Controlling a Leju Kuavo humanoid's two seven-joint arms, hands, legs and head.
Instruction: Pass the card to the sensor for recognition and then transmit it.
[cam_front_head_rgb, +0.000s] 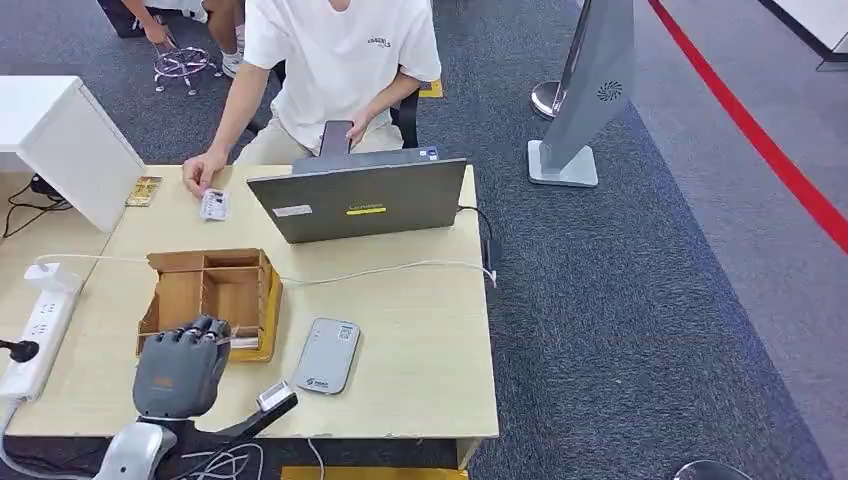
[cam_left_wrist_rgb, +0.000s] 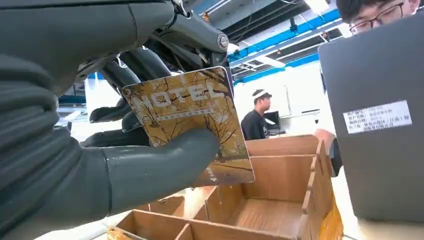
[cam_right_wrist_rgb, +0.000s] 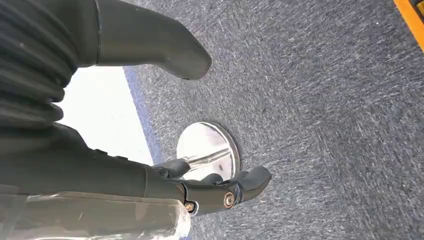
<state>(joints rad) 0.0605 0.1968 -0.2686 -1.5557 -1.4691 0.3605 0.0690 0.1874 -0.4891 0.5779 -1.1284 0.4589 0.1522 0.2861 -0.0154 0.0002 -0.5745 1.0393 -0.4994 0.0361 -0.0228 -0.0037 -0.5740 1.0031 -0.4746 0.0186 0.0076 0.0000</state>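
Observation:
My left hand (cam_front_head_rgb: 183, 366) hovers over the near left of the table, just in front of the wooden box (cam_front_head_rgb: 212, 293). It pinches a brown hotel card (cam_left_wrist_rgb: 189, 121) between thumb and fingers, held upright above the box's compartments (cam_left_wrist_rgb: 260, 200). The card sensor (cam_front_head_rgb: 328, 355), a flat grey-white pad, lies on the table to the right of this hand, a little apart from it. My right hand (cam_right_wrist_rgb: 165, 115) hangs over grey carpet with its fingers apart and nothing in it.
A person sits behind the open laptop (cam_front_head_rgb: 358, 198), one hand (cam_front_head_rgb: 203, 172) by a card (cam_front_head_rgb: 213, 204) on the table. Another card (cam_front_head_rgb: 144, 190) lies far left. A power strip (cam_front_head_rgb: 38, 330) lines the left edge; a white cable (cam_front_head_rgb: 380, 270) crosses the middle.

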